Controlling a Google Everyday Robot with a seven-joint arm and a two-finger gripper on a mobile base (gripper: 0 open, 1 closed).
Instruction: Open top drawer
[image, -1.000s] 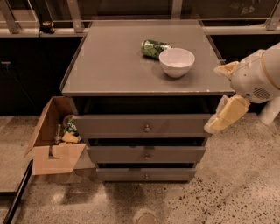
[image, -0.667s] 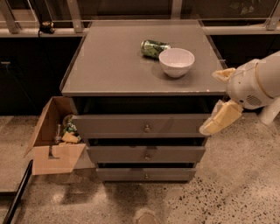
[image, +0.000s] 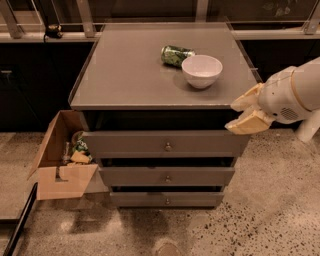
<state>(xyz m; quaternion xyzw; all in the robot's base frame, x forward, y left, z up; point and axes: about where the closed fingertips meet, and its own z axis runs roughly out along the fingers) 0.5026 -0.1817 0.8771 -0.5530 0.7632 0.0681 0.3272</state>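
Note:
The top drawer (image: 130, 144) is the widest of three grey fronts in the grey cabinet, with a small round metal knob (image: 168, 146) at its middle. A dark gap runs above the front, and no inside shows. My gripper (image: 231, 118), with cream fingers (image: 250, 122) on a white arm, hangs at the cabinet's right front corner. It is just above the drawer front's right end, pointing left, well right of the knob. The fingers are apart with nothing between them.
A white bowl (image: 202, 70) and a green can (image: 176, 55) lying on its side sit on the cabinet top (image: 125, 70). Two narrower drawer fronts (image: 140, 176) lie below. An open cardboard box (image: 60, 160) with items stands on the speckled floor at the left.
My gripper has moved left and slightly down toward the cabinet's right front corner. Its fingers turned from pointing down-left to pointing left and look closer together. The drawers have not moved.

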